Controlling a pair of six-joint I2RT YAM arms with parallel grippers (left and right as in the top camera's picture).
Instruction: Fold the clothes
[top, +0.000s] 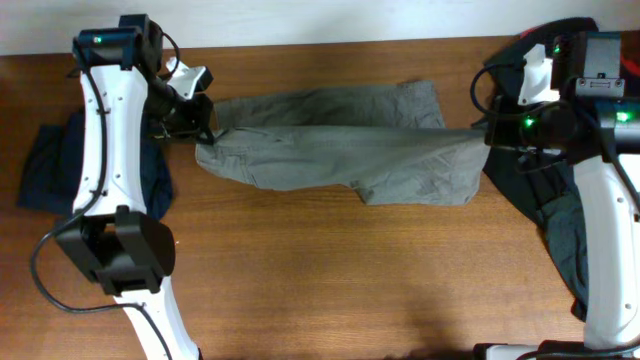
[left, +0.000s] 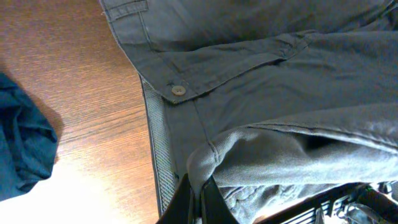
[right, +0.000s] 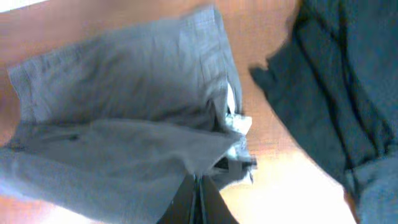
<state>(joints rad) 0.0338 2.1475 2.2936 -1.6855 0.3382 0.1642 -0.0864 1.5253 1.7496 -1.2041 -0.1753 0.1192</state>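
Overhead, the grey shorts (top: 340, 140) are partly lifted, stretched between the grippers above the table (top: 330, 280), one layer lapped over the other. The left gripper (top: 205, 133) is closed tight on their left end and the right gripper (top: 487, 136) on their right end. A navy cloth (top: 45, 165) lies at the left, partly hidden under the left arm. A dark pile (top: 560, 225) lies at the right under the right arm, just beside the shorts.

From the left wrist, the closed fingers (left: 186, 202) pinch a fold of grey fabric below a button (left: 178, 91). Bare wood separates the shorts from the navy cloth.

From the right wrist, the closed fingers (right: 186, 199) grip the grey edge near a white label (right: 237, 122). The dark pile fills the right side.
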